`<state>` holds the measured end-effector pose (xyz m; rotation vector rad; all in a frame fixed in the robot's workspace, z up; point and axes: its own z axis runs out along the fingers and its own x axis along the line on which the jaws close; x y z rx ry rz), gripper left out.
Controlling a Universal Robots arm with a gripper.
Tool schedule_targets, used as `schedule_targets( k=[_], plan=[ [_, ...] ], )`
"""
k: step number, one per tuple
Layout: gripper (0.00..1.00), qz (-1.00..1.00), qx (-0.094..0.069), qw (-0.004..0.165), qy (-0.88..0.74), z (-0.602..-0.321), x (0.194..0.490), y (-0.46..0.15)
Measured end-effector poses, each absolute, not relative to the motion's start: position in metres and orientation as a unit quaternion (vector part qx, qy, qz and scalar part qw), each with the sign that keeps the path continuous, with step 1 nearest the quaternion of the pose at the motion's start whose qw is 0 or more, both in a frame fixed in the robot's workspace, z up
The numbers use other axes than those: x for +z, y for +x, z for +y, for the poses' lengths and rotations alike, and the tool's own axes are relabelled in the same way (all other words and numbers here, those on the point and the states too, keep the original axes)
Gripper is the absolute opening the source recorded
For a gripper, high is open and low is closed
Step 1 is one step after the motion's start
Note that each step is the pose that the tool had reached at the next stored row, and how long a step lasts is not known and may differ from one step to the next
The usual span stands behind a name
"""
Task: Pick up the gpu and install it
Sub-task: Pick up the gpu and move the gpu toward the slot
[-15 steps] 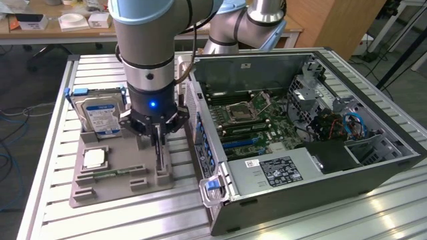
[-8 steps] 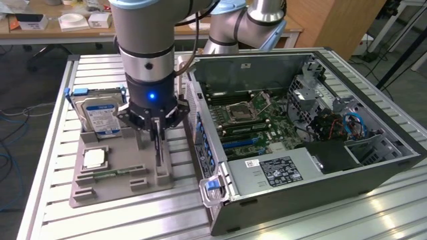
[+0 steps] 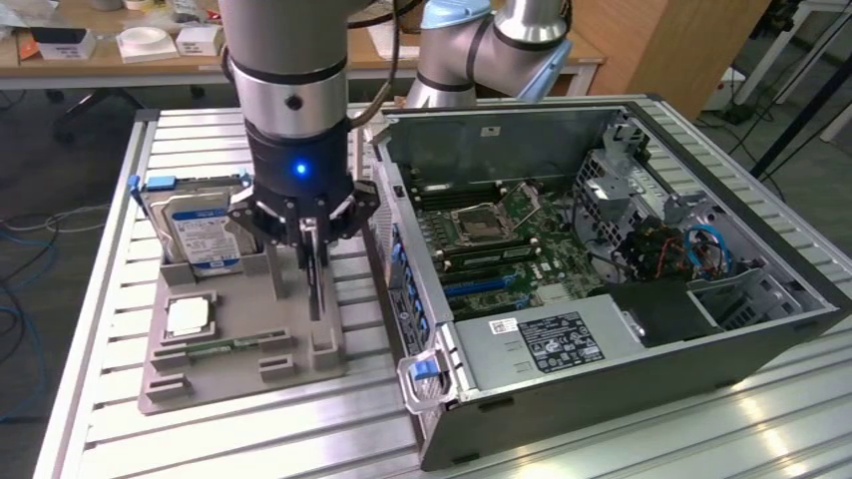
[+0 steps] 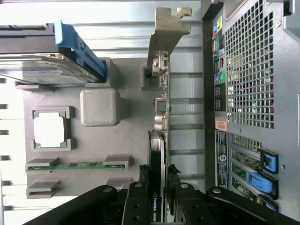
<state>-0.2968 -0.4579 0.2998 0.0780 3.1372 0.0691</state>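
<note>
While its blue status light [image 3: 301, 168] is glowing, the black two-fingered gripper [image 3: 310, 244] of the silver-and-black robot arm [image 3: 286, 80] is hanging straight down over the grey plastic parts tray [image 3: 226, 384] and is pinching the gpu [image 3: 315, 294], a thin, flat, dark circuit card held on edge in the air above the tray's slotted blocks. Seen from the wrist, the jaws are pressing on both faces of the gpu [image 4: 159, 117] at the end bearing its printed label, the gripper [image 4: 158, 180] straddling that edge, while the card's silver metal bracket [image 4: 168, 30] is jutting out at the far end. The card's lower edge is clear of the tray. In the exterior view, the silver hard drive with a blue-and-white label [image 3: 200, 235] is leaning upright in its cradle at the gripper's 9 o'clock, the square silver processor chip [image 3: 191, 316] is lying at 8 o'clock, and the narrow green memory stick [image 3: 226, 346] is lying at 7 o'clock. The open black desktop computer case [image 3: 639, 369] is lying on its side at the tray's 3 o'clock, its green motherboard [image 3: 506, 249] facing up, and everything but the gpu is resting on the slatted aluminium table [image 3: 174, 140].
</note>
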Motion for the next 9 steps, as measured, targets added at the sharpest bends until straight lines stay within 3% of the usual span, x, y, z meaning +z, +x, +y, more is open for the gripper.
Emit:
schedule_targets(
  k=[9],
  plan=[
    [0.26, 0.999, 0.022, 0.001, 0.025, -0.458, 0.322, -0.297]
  ],
)
